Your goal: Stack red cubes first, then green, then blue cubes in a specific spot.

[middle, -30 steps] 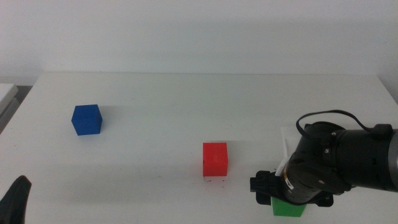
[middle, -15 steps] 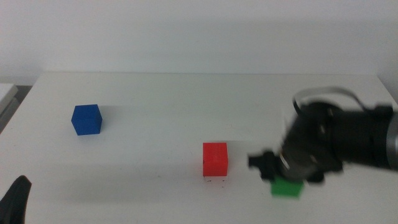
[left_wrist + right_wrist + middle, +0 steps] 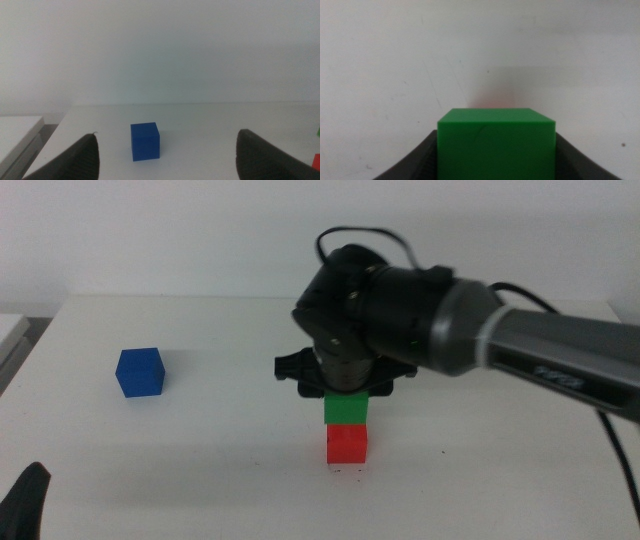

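A plain bright green cube (image 3: 346, 409) sits above a matte red cube (image 3: 346, 444) on a white table (image 3: 220, 430); at nine o'clock, a deep blue cube (image 3: 138, 371). The right gripper (image 3: 345, 385) is dark, its arm grey.

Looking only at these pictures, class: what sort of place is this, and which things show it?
Probably a robotics lab or test bench. A bare white table against a blank wall holds only a blue cube and a red cube, while the right gripper holds a green cube above the red one.
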Robot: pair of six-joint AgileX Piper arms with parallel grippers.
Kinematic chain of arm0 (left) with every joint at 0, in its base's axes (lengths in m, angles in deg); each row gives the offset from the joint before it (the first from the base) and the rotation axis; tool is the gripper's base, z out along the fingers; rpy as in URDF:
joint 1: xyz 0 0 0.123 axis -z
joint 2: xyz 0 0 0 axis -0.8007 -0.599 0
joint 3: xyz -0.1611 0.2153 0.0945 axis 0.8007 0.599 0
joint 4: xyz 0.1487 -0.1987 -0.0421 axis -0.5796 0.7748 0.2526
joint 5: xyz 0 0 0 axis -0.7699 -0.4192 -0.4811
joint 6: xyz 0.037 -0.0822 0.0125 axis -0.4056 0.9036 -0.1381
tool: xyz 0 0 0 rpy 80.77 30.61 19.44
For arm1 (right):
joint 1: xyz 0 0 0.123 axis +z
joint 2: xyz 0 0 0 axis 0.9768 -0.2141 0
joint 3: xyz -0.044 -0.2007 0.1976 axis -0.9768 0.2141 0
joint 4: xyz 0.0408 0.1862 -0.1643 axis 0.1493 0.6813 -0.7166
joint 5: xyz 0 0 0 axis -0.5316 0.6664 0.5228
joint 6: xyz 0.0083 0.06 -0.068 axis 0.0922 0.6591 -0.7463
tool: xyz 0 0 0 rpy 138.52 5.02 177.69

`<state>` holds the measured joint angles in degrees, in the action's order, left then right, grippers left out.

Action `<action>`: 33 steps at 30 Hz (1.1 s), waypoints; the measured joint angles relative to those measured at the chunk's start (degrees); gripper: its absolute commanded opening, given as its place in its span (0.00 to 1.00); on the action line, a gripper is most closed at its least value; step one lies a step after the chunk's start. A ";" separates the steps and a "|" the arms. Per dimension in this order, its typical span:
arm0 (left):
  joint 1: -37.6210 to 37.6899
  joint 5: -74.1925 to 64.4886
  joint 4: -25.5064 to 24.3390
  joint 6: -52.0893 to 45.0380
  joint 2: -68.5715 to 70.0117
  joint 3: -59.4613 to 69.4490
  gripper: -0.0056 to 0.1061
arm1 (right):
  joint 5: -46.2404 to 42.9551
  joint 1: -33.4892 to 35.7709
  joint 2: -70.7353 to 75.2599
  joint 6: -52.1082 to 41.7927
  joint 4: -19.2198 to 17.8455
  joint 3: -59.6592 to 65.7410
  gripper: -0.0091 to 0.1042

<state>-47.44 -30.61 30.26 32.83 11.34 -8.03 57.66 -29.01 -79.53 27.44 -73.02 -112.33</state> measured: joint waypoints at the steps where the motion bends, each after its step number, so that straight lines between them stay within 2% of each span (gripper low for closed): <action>1: 0.00 0.00 0.00 0.00 0.00 0.00 0.89 | 0.37 0.00 -0.73 -0.27 0.29 -0.55 0.18; 17: 0.00 0.00 0.00 0.00 0.00 0.00 0.89 | 1.42 0.00 -3.81 -0.74 1.28 -1.55 0.18; 29: 0.00 0.00 0.00 0.00 0.00 0.00 0.89 | 1.42 0.00 -4.54 -0.83 -0.05 -1.68 0.19; 32: 0.00 0.00 0.00 0.00 0.00 0.00 0.89 | 1.31 0.00 -4.56 -0.96 -0.16 -1.80 0.29; 33: 0.00 0.00 0.00 0.00 0.00 0.00 0.89 | 1.31 0.00 -4.56 -0.96 -0.16 -1.80 0.57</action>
<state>-47.44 -30.61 30.26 32.83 11.34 -8.03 58.97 -29.01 -84.09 26.48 -73.18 -114.13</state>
